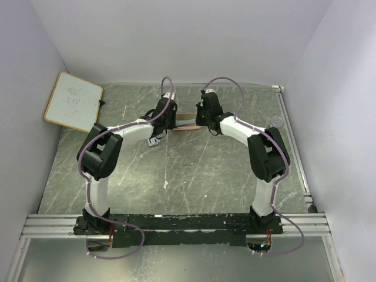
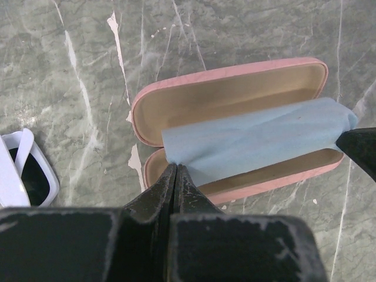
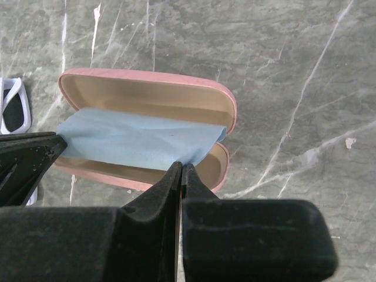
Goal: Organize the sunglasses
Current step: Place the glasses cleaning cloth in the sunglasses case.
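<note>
The pink case [image 2: 235,88] lies open on the marble table, its tan lining showing. The pale blue cloth [image 2: 252,144] is stretched along the case, over its lower half. My left gripper [image 2: 175,167] is shut on the cloth's left corner. My right gripper [image 3: 182,167] is shut on the cloth's [image 3: 141,141] right corner, above the case [image 3: 147,94]. The sunglasses [image 2: 29,176], white-framed with dark lenses, lie on the table left of the case, apart from it. They also show at the left edge of the right wrist view [image 3: 12,111]. In the top view both grippers [image 1: 167,120] [image 1: 202,120] meet at the back middle.
A small whiteboard [image 1: 73,101] leans at the back left corner. A small clear round thing [image 1: 276,121] lies at the back right. A metal rail [image 1: 176,222] runs along the near edge. Walls enclose the table on three sides.
</note>
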`<action>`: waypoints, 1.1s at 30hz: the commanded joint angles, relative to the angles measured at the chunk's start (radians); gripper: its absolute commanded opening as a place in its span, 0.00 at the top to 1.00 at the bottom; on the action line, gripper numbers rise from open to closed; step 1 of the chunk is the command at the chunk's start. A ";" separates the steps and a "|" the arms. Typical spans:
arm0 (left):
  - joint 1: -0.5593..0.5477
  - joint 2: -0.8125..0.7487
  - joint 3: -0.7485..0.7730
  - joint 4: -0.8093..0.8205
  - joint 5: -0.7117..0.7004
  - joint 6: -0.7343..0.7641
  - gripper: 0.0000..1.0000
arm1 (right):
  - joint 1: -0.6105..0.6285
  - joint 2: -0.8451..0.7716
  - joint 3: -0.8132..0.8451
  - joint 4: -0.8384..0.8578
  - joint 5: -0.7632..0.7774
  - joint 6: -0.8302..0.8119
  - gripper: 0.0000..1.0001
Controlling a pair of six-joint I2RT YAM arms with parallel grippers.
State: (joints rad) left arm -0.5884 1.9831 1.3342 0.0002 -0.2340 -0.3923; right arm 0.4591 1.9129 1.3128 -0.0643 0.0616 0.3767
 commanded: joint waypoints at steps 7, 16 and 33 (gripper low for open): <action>0.011 0.003 0.013 0.019 0.033 -0.005 0.93 | -0.005 0.020 0.006 0.031 -0.030 0.006 1.00; 0.010 0.011 0.035 -0.010 0.028 -0.006 0.93 | -0.002 0.007 -0.003 0.024 -0.045 0.010 1.00; 0.010 0.009 0.036 -0.048 0.030 -0.020 0.93 | 0.014 0.001 -0.022 -0.013 -0.038 0.014 1.00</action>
State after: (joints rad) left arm -0.5850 1.9900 1.3346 -0.0349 -0.2214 -0.4015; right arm 0.4690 1.9175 1.3041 -0.0628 0.0177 0.3843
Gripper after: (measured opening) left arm 0.075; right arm 0.007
